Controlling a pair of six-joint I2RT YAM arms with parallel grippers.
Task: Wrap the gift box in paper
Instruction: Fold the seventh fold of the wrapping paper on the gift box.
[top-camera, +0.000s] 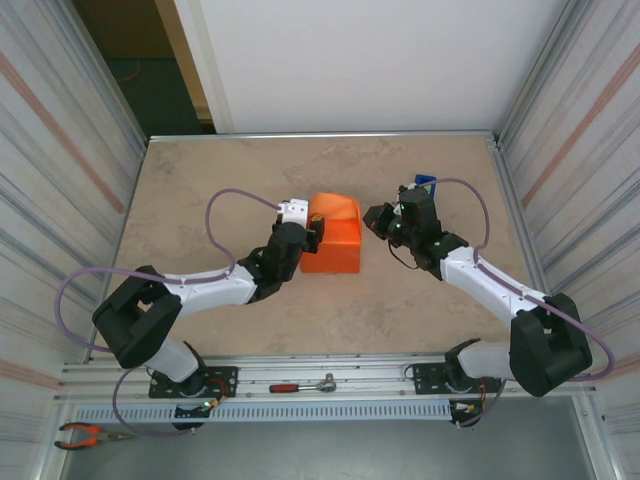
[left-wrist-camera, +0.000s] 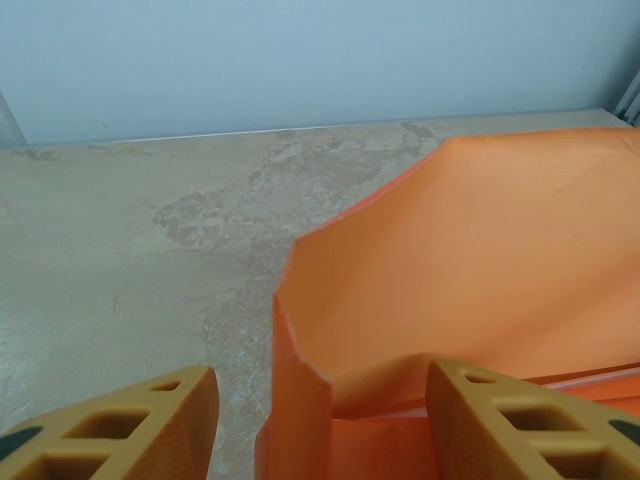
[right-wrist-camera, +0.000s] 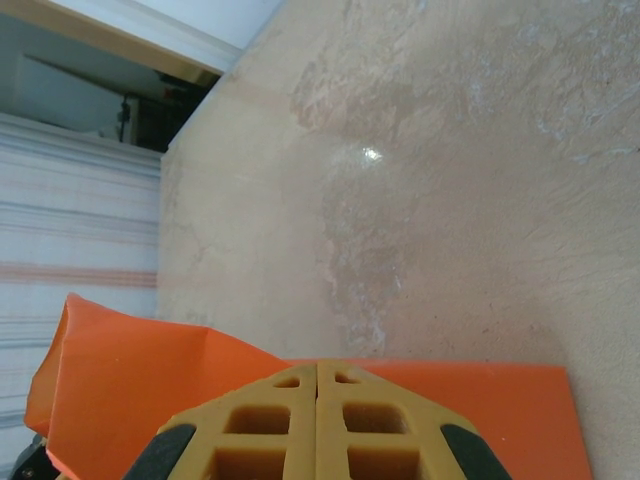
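Though the left gripper (left-wrist-camera: 320, 388) has its fingers (left-wrist-camera: 110, 425) parted, nothing is clamped. One finger sits over bare table (left-wrist-camera: 130, 250) and the other over orange. A creased corner of the paper (left-wrist-camera: 480, 260) rises in the gap, clear of the finger on the table side. Finger bases are cut off at the wrist view's lower edge. From above, this gripper sits against the left side of the parcel; actual contact is hard to read. Right gripper (right-wrist-camera: 318, 372) is clenched, its fingers pressed flat together on nothing. Orange sheet runs behind them, and I cannot tell whether the tips touch it. From above it sits just beside the parcel's right edge. The gift box (top-camera: 335, 256) itself is hidden, wholly under paper. It shows as a squarish orange parcel mid-table between the two grippers. The far flap is loose, standing up and curling; the near and right edges are creased straight. Open room: bare table on the far side, wide to the left, and free on the near side down to the rail. The right side is tighter, with a blue tape dispenser (top-camera: 425, 184) behind the right wrist, mostly hidden by the arm. Red-handled tool (top-camera: 300, 386) lies on the near rail between the arm bases. Pliers (top-camera: 88, 435) lie on the lower ledge at near left, well apart.
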